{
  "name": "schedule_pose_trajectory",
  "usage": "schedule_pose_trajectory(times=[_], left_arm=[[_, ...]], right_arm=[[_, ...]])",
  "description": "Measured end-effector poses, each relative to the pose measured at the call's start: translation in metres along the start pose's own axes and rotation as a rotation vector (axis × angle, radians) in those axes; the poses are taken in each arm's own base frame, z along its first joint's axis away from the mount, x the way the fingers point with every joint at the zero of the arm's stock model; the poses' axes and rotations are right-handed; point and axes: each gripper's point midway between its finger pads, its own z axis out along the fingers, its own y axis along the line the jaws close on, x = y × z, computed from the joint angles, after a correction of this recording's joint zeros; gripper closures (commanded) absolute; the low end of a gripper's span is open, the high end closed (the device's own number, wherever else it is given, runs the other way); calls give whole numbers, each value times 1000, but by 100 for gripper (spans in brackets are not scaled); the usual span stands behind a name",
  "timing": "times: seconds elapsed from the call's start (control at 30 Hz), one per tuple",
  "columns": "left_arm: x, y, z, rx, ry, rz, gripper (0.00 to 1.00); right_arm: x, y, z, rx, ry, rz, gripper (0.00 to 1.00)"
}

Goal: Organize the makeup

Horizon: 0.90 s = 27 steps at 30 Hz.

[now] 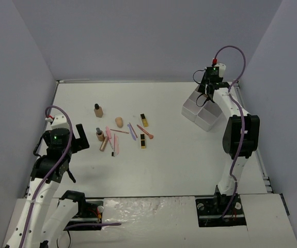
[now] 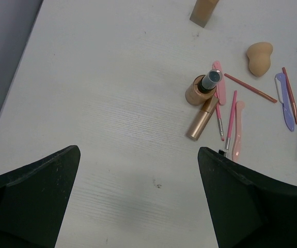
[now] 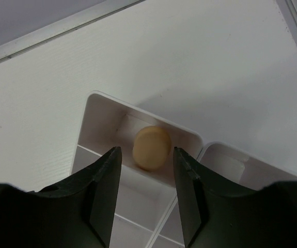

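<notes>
At the far right of the worktop (image 1: 163, 170), the right tool (image 3: 146, 155) hangs over the white tray (image 3: 100, 116), its two dark fingers (image 3: 104, 181) parted and closed on nothing. Seen from its wrist, a beige sponge (image 3: 151, 143) lies on the floor of a round-cornered compartment at the tray's far edge. It shows in the gap between the fingers with a sliver of white on either side; whether it brushes either finger cannot be told. From above, the tray sits as a diamond near the right wall, well apart from everything else. The rest of the makeup lies in a loose cluster left of centre. One tan bottle (image 1: 98, 110) stands upright on its own at the far side. A second tan bottle (image 2: 202, 89) stands nearer, dark cap up, with a rose-gold tube (image 2: 200, 121) lying just beside it, touching or nearly so, and pink pencils (image 2: 231, 121) fanned along its right. A second beige sponge (image 2: 258, 58) rests apart beyond them, next to a thin reddish pencil (image 2: 250, 88) and a purple pencil (image 2: 286, 106). Two black-and-gold lipsticks (image 1: 144, 120) lie farther right, one beyond the other, with an orange pencil (image 1: 145, 132) slanting between them. The left tool (image 2: 138, 155) hovers over bare worktop left of this cluster, spread wide, holding nothing.
</notes>
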Motion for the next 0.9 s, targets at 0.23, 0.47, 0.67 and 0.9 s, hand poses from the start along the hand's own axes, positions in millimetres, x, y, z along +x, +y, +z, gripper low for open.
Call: schedule_pose_trajectory(times=[0.23,0.47,0.67,0.9], left_arm=[[0,0,0,3,-1,0,3],[0,0,0,3,-1,-1,3],[0,0,0,3,-1,-1,3],[0,0,0,0,1,0,3]], right_arm=[[-4,-1,-6,-1,-6,1,49],[-19,29,-37,-130,-35,-50,49],[23,150,-96,-442,-10,-251,48],[109,268,-157,-711,55,-448,49]])
